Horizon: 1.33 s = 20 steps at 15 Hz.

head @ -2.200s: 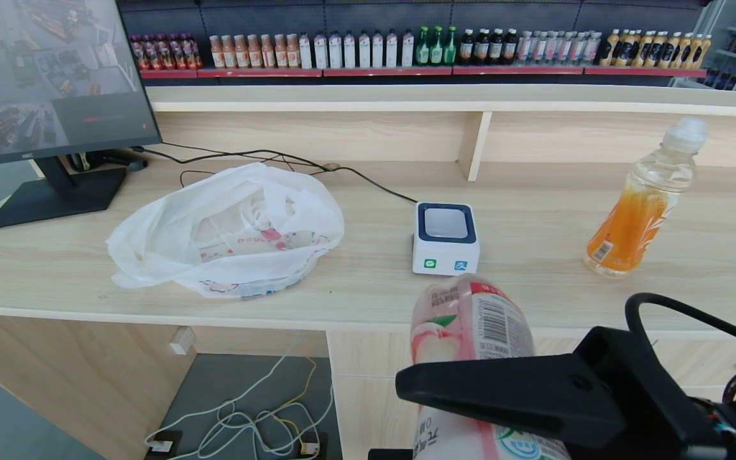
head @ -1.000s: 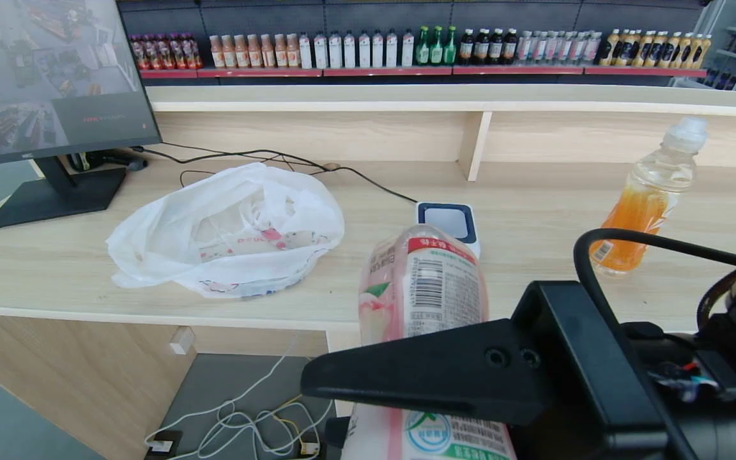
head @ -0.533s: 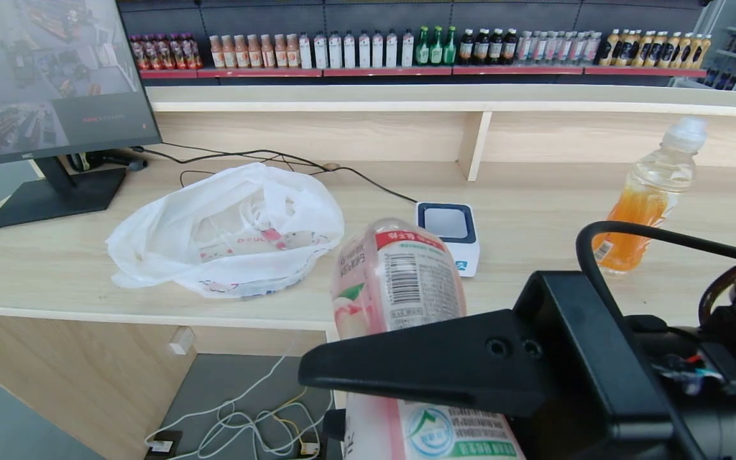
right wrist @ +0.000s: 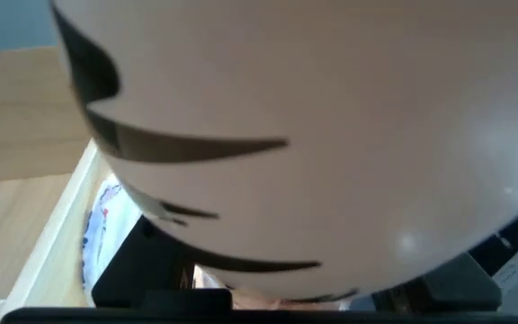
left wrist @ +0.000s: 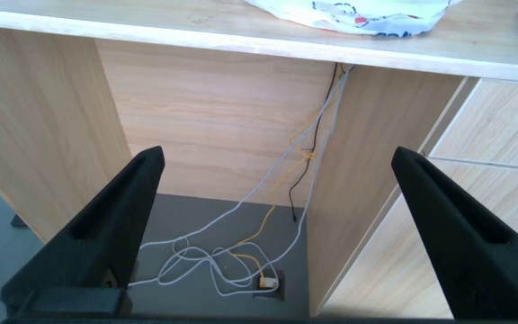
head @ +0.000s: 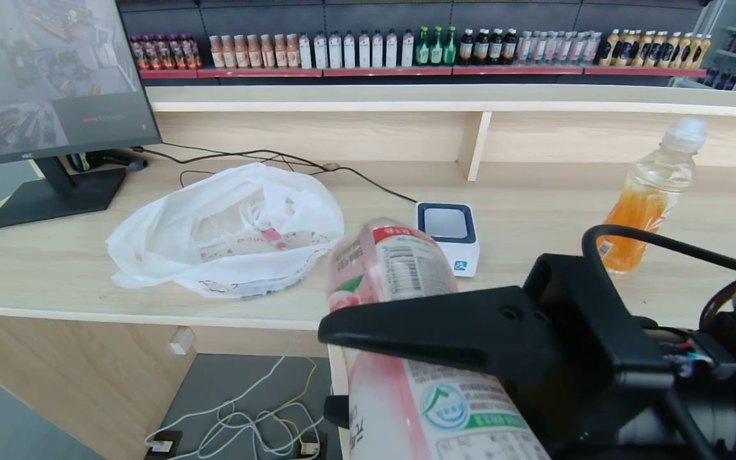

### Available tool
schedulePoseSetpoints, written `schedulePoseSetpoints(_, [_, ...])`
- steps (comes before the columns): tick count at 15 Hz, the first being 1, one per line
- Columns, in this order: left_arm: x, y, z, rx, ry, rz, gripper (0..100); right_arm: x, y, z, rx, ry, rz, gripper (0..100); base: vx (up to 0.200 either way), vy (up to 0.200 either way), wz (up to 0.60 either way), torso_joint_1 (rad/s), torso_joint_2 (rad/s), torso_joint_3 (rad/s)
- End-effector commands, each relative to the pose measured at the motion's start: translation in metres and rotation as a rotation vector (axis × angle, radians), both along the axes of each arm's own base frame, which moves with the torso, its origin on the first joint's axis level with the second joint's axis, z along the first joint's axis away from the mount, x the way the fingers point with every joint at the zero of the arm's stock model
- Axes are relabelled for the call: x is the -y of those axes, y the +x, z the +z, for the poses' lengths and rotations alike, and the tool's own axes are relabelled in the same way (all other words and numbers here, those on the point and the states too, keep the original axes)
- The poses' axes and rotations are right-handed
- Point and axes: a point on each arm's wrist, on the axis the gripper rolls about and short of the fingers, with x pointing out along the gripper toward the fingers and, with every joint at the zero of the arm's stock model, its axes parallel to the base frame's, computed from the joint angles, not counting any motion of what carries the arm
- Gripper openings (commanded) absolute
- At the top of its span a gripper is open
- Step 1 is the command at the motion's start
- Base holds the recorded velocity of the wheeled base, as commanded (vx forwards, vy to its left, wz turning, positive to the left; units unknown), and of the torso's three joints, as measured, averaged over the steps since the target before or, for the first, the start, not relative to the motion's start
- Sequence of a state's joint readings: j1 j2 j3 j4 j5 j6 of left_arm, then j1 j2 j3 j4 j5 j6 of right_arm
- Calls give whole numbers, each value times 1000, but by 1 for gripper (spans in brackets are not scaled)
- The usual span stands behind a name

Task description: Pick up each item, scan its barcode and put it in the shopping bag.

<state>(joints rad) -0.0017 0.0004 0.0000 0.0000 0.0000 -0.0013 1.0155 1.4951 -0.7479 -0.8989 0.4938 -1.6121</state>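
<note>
Right hand is clamped on the peach bottle, held just near-left of the scanner, right of the shopping bag. Mid-task, I think: the orange bottle on the right of the tabletop isn't done yet.

Head camera overlooks the counter; left wrist camera, lower, shares its front edge.
</note>
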Motion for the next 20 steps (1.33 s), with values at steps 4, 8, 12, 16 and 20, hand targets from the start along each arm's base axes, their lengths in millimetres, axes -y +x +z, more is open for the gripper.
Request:
schedulePoseSetpoints(4, [0, 0, 0, 0, 0, 0, 100, -9, 14, -39, -277, 172, 30, 0, 0, 0, 0, 0, 0, 0])
schedulePoseSetpoints(8, [0, 0, 0, 0, 0, 0, 100, -14, 25, -56, -428, 238, 23, 0, 0, 0, 0, 0, 0, 0])
schedulePoseSetpoints(12, [0, 0, 0, 0, 0, 0, 100, 2, 48, -51, -523, 291, -41, 0, 0, 0, 0, 0, 0, 0])
schedulePoseSetpoints(16, [0, 0, 0, 0, 0, 0, 100, 12, 76, -37, -674, 442, -123, 0, 0, 0, 0, 0, 0, 0])
schedulePoseSetpoints(20, [0, 0, 0, 0, 0, 0, 100, 5, 94, -17, -860, 679, -145, 0, 0, 0, 0, 0, 0, 0])
